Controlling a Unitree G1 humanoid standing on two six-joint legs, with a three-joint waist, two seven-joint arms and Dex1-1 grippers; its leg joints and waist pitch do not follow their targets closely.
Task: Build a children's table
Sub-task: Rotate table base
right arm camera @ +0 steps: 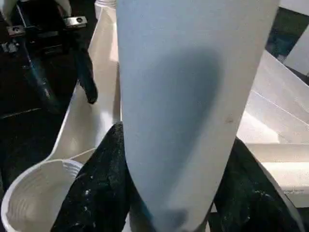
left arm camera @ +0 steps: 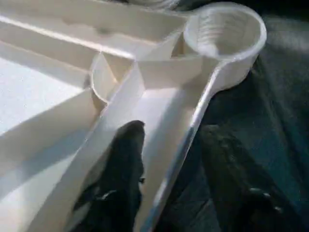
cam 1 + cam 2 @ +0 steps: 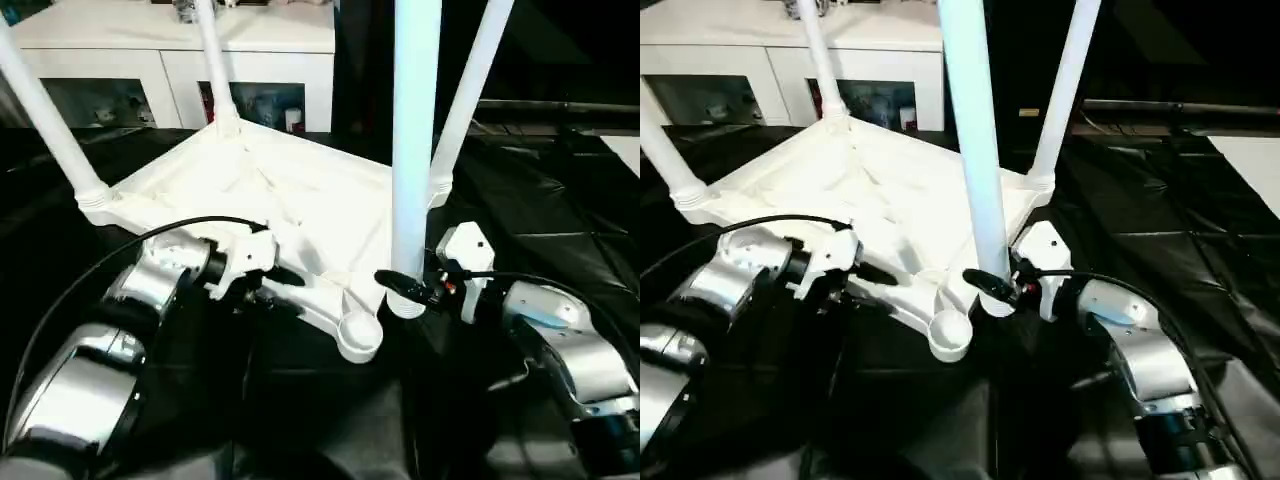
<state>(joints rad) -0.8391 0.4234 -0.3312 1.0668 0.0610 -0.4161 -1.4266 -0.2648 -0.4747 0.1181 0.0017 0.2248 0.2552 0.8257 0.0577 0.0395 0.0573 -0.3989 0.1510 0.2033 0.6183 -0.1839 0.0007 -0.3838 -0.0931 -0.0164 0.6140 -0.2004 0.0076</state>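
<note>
Right gripper is clamped on the fourth leg, near its lower end; black fingers sit on either side of the tube. The leg stands roughly upright, just beside the empty corner socket and not in it. Its bottom end hangs over the tabletop's near edge.

Left gripper is closing on the rim of the tabletop: one finger inside the rib channel, the other outside on the black surface, with the white edge wall between them. The spot to grip is on the near edge, a little way along from the empty socket.

The children's table lies upside down on the black-covered work surface, ribbed underside facing up. Three legs are already seated in corner sockets: the far-left leg, the back leg and the far-right leg, all angled slightly outward. The near socket is open, with threads visible inside it in the left wrist view.

A black cable arcs over the left forearm. A white cabinet with glass doors stands behind the table.
</note>
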